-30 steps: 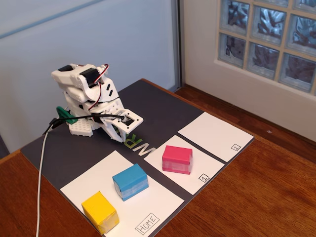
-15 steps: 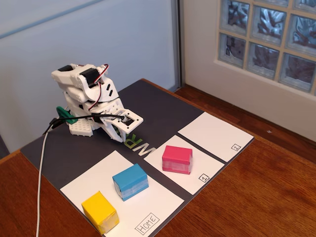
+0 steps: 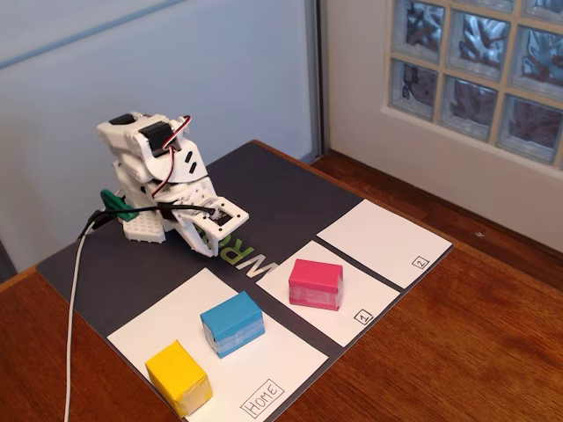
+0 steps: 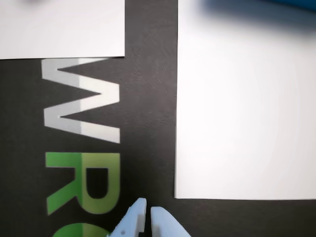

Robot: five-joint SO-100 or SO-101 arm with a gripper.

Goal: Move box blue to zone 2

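In the fixed view, nearest the camera, a yellow block sits at the near left corner of the large white sheet lettered "Home". Just beyond it on the same sheet lies the blue box, flat, turned a little askew, apart from the yellow block and from the sheet's edges. Farther right, across a strip of the dark mat, a pink block rests on the sheet marked "1", near that sheet's middle. Beyond a thin dark gap lies zone 2, its boxed "2" at the near right corner; nothing stands on it. The mat lies on a brown wooden table. Behind the sheets, at the mat's far left, the white arm is folded low over its base, a white cable trailing from it toward the near table edge. The gripper points down at the mat's green and white lettering, well apart from the blue box. In the wrist view the gripper's two pale fingertips enter from the bottom edge with only a thin slit between them, holding nothing, above the dark mat beside a white sheet's corner; a blurred blue strip shows at the top right edge. A glass-block window stands at the far right.
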